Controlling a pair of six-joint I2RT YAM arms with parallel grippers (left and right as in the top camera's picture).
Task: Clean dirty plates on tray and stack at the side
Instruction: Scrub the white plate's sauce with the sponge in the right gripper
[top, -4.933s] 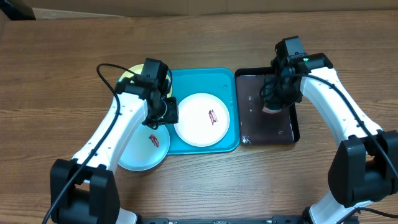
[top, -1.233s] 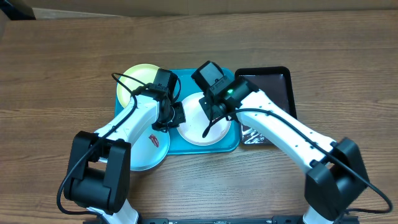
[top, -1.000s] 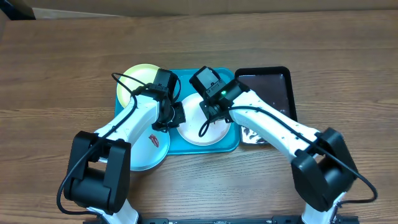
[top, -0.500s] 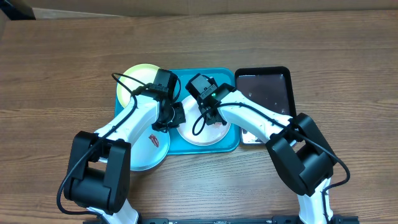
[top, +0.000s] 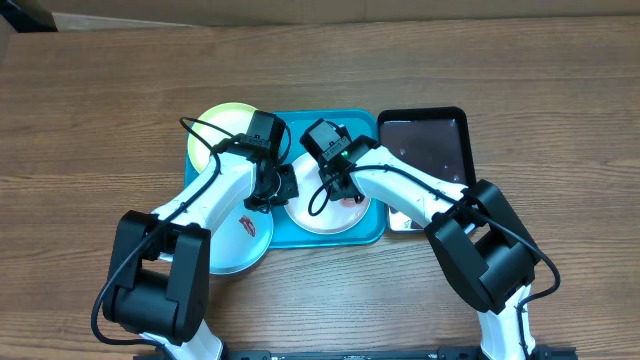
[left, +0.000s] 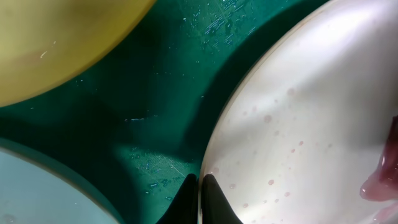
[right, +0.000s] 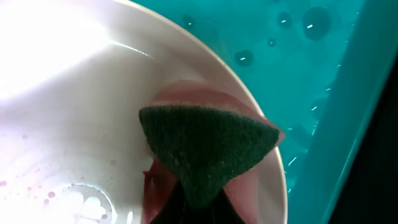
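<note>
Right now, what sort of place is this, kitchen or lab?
Probably a robot test bench staged for dishwashing, not a real kitchen: bare wooden table, turquoise tray holding a white plate, right gripper pressing a sponge onto it. No sink in view.

The wooden table (top: 90, 120) is carrying the turquoise tray (top: 330, 238), a black tray (top: 440, 140) just beside its right side, and a yellow-green plate (top: 215, 125) and a pale blue plate (top: 235, 250) overlapping its left edge.

no text, label, brand, number or sign can be read in any view: none on the round white plastic plate (top: 320, 218), the large turquoise-blue rectangular plastic tray (top: 362, 125) or the narrow glossy black tray (top: 440, 140).
</note>
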